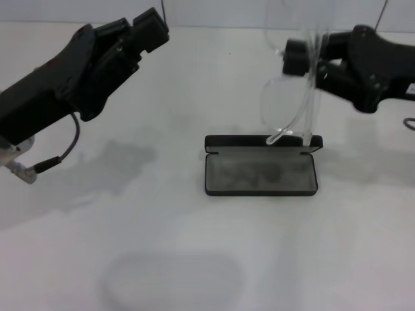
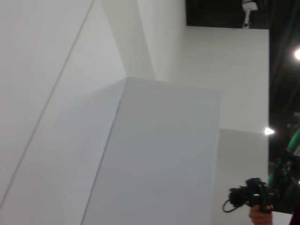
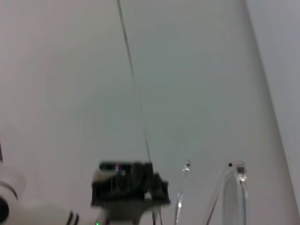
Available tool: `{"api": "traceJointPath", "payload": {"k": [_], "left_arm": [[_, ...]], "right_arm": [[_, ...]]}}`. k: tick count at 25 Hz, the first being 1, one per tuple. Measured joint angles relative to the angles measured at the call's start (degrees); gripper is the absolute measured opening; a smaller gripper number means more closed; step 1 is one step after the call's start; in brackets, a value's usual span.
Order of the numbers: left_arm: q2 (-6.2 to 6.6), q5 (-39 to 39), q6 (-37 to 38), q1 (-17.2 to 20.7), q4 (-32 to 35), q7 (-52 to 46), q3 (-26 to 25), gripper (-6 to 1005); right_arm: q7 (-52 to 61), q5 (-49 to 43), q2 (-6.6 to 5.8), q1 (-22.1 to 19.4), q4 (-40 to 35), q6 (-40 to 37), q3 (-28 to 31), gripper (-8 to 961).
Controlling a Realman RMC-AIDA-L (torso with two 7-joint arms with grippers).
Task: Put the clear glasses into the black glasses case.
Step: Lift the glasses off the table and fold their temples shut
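Note:
The black glasses case [image 1: 260,173] lies open on the white table at centre, its grey lining facing up and its lid [image 1: 259,142] folded back on the far side. The clear glasses [image 1: 283,107] hang tilted above the case's far right part, with my right gripper [image 1: 305,58] shut on their middle. Their lower tips [image 1: 273,138] reach down to about the lid's edge. In the right wrist view the clear glasses [image 3: 233,190] show as transparent arms. My left gripper [image 1: 150,29] is held high at the far left, away from the case.
The white table [image 1: 162,227] spreads around the case, with a white wall behind it. The left wrist view faces white wall panels [image 2: 154,140] and a hand holding a camera [image 2: 251,196] far off. A dark device [image 3: 127,183] shows in the right wrist view.

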Motion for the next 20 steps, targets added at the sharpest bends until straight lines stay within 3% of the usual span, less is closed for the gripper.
{"api": "traceJointPath", "payload": {"k": [5,11,20], "left_arm": [[-1.3,2.3,0.7,-1.0,0.8,0.0,-0.2,72],[-4.01,6.9,0.3,-5.4,0.2,-0.1,-0.4,72],[-5.18,8.6,-3.6,-8.1,-0.3,-0.2,-0.5,73]], "right_arm": [[2.4,-7.1,2.04,0.0,-5.7,5.9,-1.5,123],[0.8,-7.1,2.18,3.2,-2.8,9.6,-5.3,123],[-0.5,-6.0,2.24,5.5,-0.4,9.8,-7.2,124]]}}
